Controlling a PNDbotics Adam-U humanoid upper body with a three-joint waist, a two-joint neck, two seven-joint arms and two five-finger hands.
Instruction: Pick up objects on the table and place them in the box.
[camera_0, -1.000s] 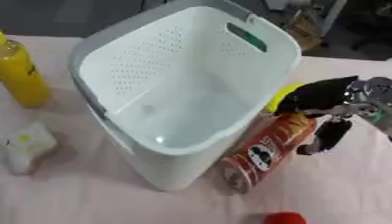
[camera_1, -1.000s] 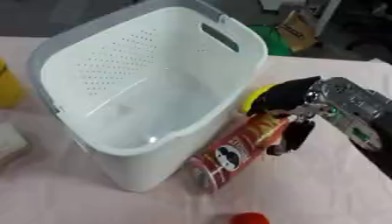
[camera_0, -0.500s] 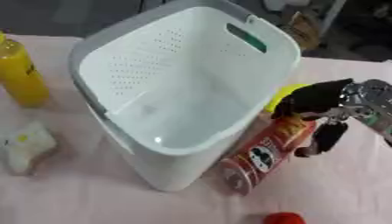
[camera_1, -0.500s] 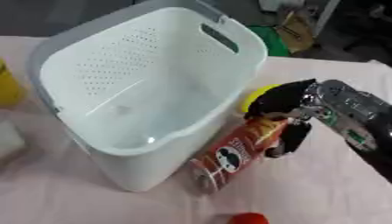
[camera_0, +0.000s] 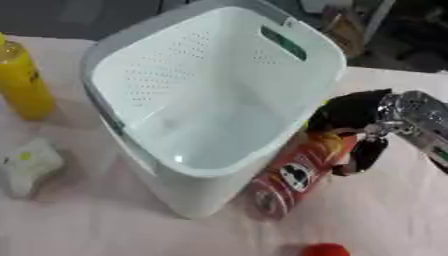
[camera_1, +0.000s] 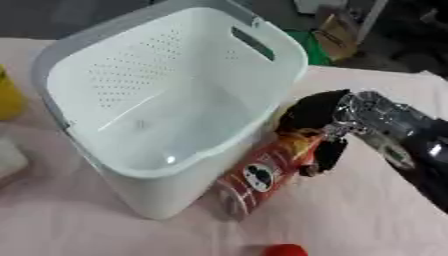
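A pale green perforated basket (camera_0: 219, 90) stands in the middle of the table. Against its right wall leans a red crisps can (camera_0: 297, 172), lying tilted with its lid toward me. My right hand (camera_0: 354, 122) comes in from the right and its fingers curl round the can's upper end. A sliver of something yellow shows between the hand and the basket wall. A yellow bottle (camera_0: 22, 82) stands at the far left, a white crumpled packet (camera_0: 31, 162) lies at the lower left, and a small red thing (camera_0: 324, 249) sits at the bottom edge. The left hand is out of view.
The table carries a pinkish cloth (camera_0: 385, 210). Beyond the far edge there are cardboard boxes and dark floor (camera_1: 337, 35). Bare cloth shows to the right of the can and in front of the basket.
The right hand and the can have hardly moved; the hand has shifted slightly on the can's upper end. Basket, bottle and packet stay put.
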